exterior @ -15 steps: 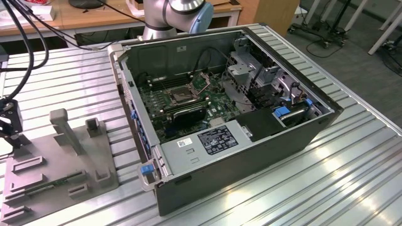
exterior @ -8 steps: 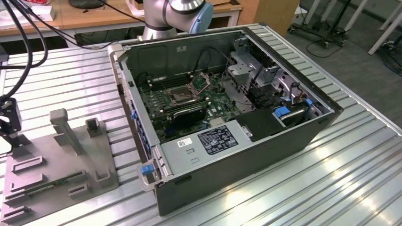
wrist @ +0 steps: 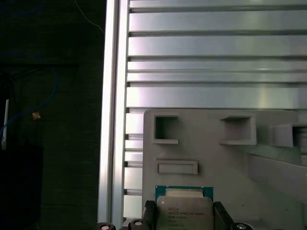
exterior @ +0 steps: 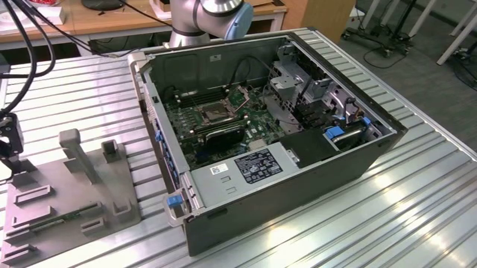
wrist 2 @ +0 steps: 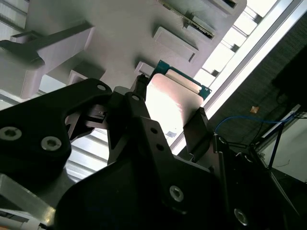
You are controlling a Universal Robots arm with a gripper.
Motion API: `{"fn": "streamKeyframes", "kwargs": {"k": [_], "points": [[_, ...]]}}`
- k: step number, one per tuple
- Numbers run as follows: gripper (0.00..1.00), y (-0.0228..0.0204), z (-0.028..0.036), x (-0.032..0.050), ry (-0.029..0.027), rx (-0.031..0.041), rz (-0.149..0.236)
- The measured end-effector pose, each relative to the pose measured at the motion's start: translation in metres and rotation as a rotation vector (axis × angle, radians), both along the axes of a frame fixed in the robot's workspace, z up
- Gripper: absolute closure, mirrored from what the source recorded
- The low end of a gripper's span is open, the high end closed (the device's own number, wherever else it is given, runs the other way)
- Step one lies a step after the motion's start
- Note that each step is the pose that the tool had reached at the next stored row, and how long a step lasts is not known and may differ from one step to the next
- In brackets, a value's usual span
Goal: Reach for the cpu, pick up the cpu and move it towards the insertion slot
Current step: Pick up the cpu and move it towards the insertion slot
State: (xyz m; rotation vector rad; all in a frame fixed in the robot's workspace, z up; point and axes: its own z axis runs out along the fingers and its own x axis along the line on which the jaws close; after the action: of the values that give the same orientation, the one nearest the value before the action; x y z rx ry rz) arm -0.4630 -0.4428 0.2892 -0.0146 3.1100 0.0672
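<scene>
In both wrist views the cpu (wrist: 184,207) (wrist 2: 169,98), a silvery square chip with a green rim, sits between my two black fingers (wrist: 150,214). One finger presses each side of it, just over the grey plastic tray (wrist: 201,153). My gripper (wrist: 184,216) (wrist 2: 171,101) is shut on it. In the exterior view the gripper (exterior: 9,151) hangs at the view's far left, over the tray's (exterior: 67,184) corner. The insertion slot (exterior: 211,113), a square socket with a metal frame, lies on the motherboard inside the open computer case (exterior: 298,184), well to the exterior view's right of the gripper.
The tray carries rectangular recesses, upright posts (exterior: 75,153) and a thin green memory stick (exterior: 58,219). The case walls (exterior: 153,111) rise between tray and socket. Cables (exterior: 15,50) hang at the exterior view's left. The ribbed metal table's edge (wrist: 112,120) runs close to the tray.
</scene>
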Motion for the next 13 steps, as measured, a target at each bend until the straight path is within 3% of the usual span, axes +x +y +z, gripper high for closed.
{"fn": "streamKeyframes", "kwargs": {"k": [13], "points": [[0.45, 0.0, 0.0076, 0.0, -0.0001, 0.0001, 0.0]]}}
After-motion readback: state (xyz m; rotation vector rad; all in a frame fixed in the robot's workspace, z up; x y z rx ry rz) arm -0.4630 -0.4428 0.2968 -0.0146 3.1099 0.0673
